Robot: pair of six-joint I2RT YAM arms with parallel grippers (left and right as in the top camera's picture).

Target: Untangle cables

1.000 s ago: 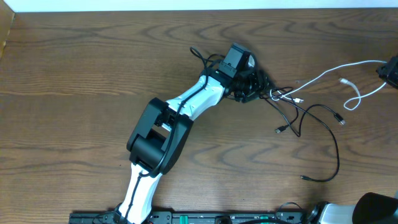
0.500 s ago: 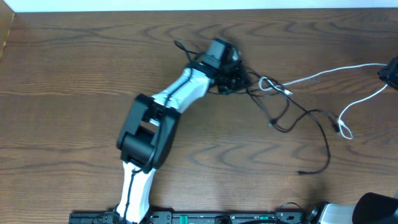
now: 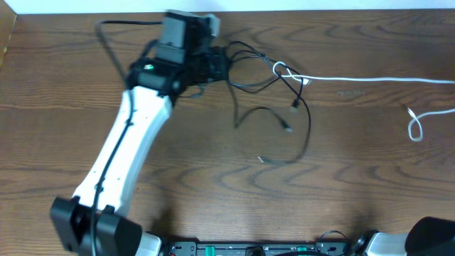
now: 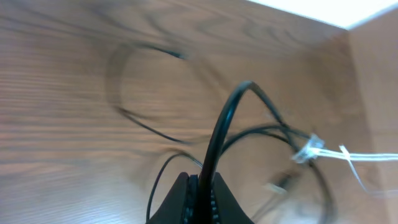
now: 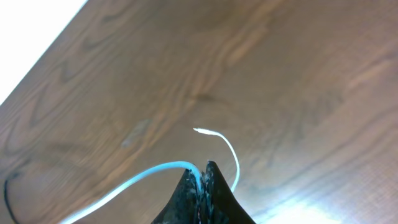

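From above, the left gripper (image 3: pixel 215 66) sits near the far edge of the table (image 3: pixel 64 107), with the black cables (image 3: pixel 264 80) fanning out just beyond its jaws. From up here I can't tell how those jaws stand. The white cable (image 3: pixel 370 79) hooks through the black ones a little past the jaws, then runs nearly straight, its long axis across the table and pointing off to the right. The right gripper isn't in this picture. That line looks tight to me. If the arms draw further apart, I'd expect the white loop to cinch on the black strands rather than slide free, or a small plug end to catch.

At the left wrist, the jaws are together, clamped on one of the black cables, which climbs out from between them and arches over ahead. The white cable's loop lies ahead and to the right of the jaws. The picture is blurred.

At the right wrist, the right gripper (image 5: pixel 203 176) is pinched shut on the white cable, which leaves the jaws to the left. A short tail curls ahead of them. It's held close to the end, so a hard tug might pull it through.
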